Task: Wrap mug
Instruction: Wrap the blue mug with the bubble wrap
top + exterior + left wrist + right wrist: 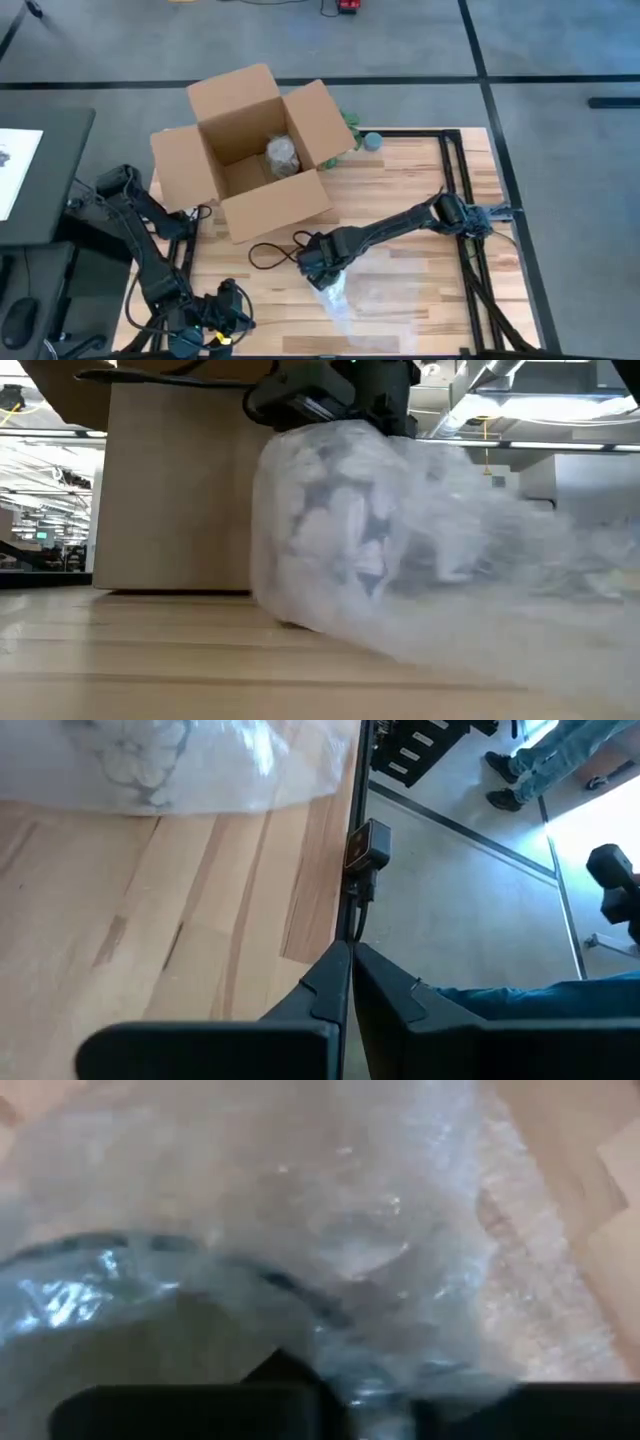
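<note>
A sheet of clear bubble wrap (pixel 352 297) lies on the wooden table near its front edge, bunched into a bundle (pixel 340 530) at its left end. Through the wrap a dark round rim (pixel 200 1260) shows, which I take for the mug. My right gripper (pixel 320 268) stands on top of the bundle (pixel 345 400), shut on the wrap. My left gripper (pixel 228 318) waits shut (pixel 350 950) at the table's near left corner, touching nothing. My right gripper comes down onto the bundle's top (pixel 350 435) from above and holds the bubble wrap there, over the dark rim. The wrap covers the fingers in the wrist view, so how they sit on the rim cannot be told. The bundle's underside rests on the table.
An open cardboard box (pixel 250 150) stands at the far left with a wrapped bundle (pixel 282 158) inside. A black cable (pixel 270 255) loops in front of it. Small green and teal things (pixel 368 140) lie at the far edge. A person's legs (pixel 530 760) show beyond the table.
</note>
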Controlling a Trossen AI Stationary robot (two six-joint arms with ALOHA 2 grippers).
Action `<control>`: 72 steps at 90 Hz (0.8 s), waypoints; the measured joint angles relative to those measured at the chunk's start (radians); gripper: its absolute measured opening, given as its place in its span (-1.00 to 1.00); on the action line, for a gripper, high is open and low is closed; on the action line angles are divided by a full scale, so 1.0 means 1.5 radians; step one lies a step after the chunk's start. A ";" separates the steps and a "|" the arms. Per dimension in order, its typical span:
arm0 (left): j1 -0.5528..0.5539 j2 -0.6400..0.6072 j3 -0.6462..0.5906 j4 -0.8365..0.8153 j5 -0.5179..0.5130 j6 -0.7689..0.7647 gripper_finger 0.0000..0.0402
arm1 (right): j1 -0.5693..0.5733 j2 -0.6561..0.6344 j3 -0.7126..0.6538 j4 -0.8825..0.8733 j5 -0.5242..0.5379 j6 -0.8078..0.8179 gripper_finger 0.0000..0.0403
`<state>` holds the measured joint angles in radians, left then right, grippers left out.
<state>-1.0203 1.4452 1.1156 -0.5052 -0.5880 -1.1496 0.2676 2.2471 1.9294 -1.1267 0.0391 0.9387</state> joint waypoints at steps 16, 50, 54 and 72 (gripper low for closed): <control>0.000 0.000 0.000 -0.001 0.000 0.004 -1.00 | -0.003 0.004 0.026 0.021 0.029 -0.161 -0.88; 0.000 0.000 0.000 -0.002 -0.001 0.004 -1.00 | 0.005 0.003 0.027 0.056 0.001 -0.372 -0.82; 0.000 0.000 0.000 -0.001 -0.001 0.004 -1.00 | 0.003 0.003 0.027 0.059 -0.004 -0.372 -0.78; 0.000 0.000 0.000 -0.002 -0.002 0.004 -1.00 | 0.003 -0.001 0.034 0.057 -0.018 -0.370 -0.47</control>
<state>-1.0203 1.4452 1.1156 -0.5076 -0.5911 -1.1439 0.2727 2.2452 1.9797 -1.0412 0.0120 0.3838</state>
